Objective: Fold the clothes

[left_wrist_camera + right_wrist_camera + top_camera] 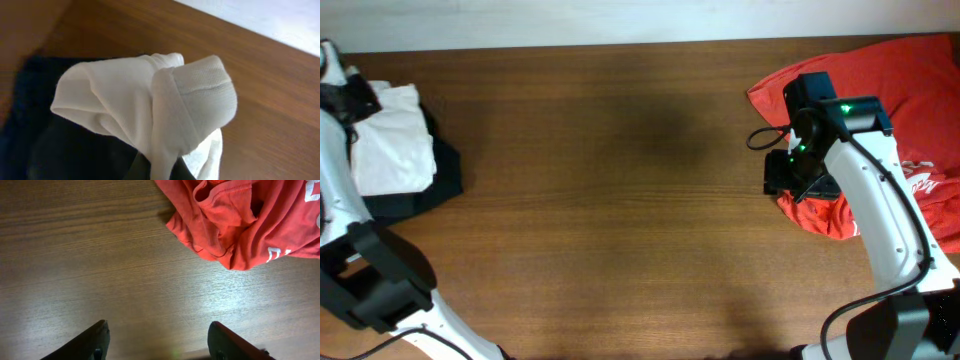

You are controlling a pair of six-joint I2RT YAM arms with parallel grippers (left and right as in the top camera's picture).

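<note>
The white T-shirt (390, 140) lies bunched at the table's far left, on top of black garments. In the left wrist view a fold of the white T-shirt (150, 95) rises up between the jaws of my left gripper (161, 172), which is shut on it. In the overhead view the left gripper (348, 100) is at the shirt's left edge. No chest graphic shows. My right gripper (157, 340) is open and empty over bare wood, far from the white shirt. In the overhead view the right gripper (788, 178) is at the left edge of the red pile.
Black folded garments (440, 185) lie under the white shirt and also show in the left wrist view (45, 150). Red shirts with white print (910, 90) are piled at the back right, and their edge shows in the right wrist view (240, 225). The wooden table (620, 200) spans between the two piles.
</note>
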